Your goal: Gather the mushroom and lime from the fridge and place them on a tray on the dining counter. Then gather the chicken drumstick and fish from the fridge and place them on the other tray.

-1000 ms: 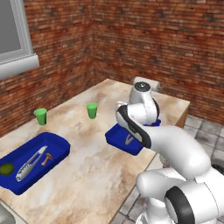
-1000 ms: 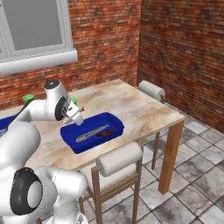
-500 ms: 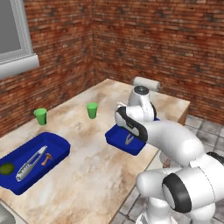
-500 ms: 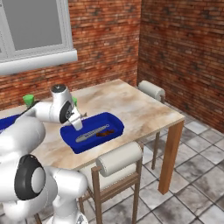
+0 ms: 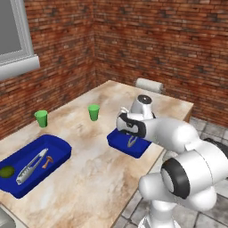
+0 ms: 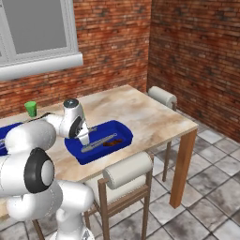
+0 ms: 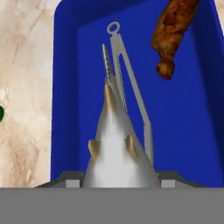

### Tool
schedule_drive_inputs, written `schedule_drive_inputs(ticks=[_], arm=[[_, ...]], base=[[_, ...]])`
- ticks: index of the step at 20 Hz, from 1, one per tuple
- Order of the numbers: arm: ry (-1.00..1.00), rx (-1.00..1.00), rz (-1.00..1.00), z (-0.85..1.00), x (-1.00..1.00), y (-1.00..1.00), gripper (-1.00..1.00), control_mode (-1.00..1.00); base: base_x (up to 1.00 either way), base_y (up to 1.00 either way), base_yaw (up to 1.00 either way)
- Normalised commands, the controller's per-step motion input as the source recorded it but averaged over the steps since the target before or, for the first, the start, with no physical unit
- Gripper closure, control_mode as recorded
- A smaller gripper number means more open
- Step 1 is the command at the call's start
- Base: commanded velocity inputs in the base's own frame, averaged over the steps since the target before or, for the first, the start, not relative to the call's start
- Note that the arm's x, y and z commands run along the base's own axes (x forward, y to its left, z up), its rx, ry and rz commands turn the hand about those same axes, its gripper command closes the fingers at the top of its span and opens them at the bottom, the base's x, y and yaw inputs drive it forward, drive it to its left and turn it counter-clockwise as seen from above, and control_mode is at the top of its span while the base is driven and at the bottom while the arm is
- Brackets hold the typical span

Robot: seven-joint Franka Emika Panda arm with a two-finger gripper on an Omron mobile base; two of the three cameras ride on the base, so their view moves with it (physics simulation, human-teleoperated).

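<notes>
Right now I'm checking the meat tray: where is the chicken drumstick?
The chicken drumstick lies in the blue tray near the chair-side table edge, beside the metal tongs, ahead of the fish in the gripper.

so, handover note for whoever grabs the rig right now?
Gripper: jaws closed on the fish, low over the other tray on the dining counter.
Done: lime and mushroom lie in the tray beside tongs; chicken drumstick lies in the other tray, next to a second pair of tongs.
Left: release the fish into that tray, then back off.
</notes>
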Motion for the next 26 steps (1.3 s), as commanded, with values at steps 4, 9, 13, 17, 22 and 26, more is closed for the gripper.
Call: schedule_drive_inputs(ticks=[4,9,13,17,22,26], arm=[[0.0,0.06,-0.08,-0.26,0.39,0.0,1.0,-1.0],[0.02,0.03,-0.05,-0.16,0.18,0.0,1.0,-1.0],[0.06,0.0,-0.02,-0.07,0.03,0.0,1.0,-1.0],[0.1,0.0,0.0,-0.05,0.05,0.0,1.0,-1.0],[0.11,0.0,0.0,-0.02,0.12,0.0,1.0,-1.0],[0.07,0.0,0.0,-0.08,0.06,0.0,1.0,-1.0]], base=[[0.0,0.0,0.0],[0.0,0.0,0.0],[0.0,0.0,0.0],[0.0,0.0,0.0],[0.0,0.0,0.0],[0.0,0.0,0.0]])
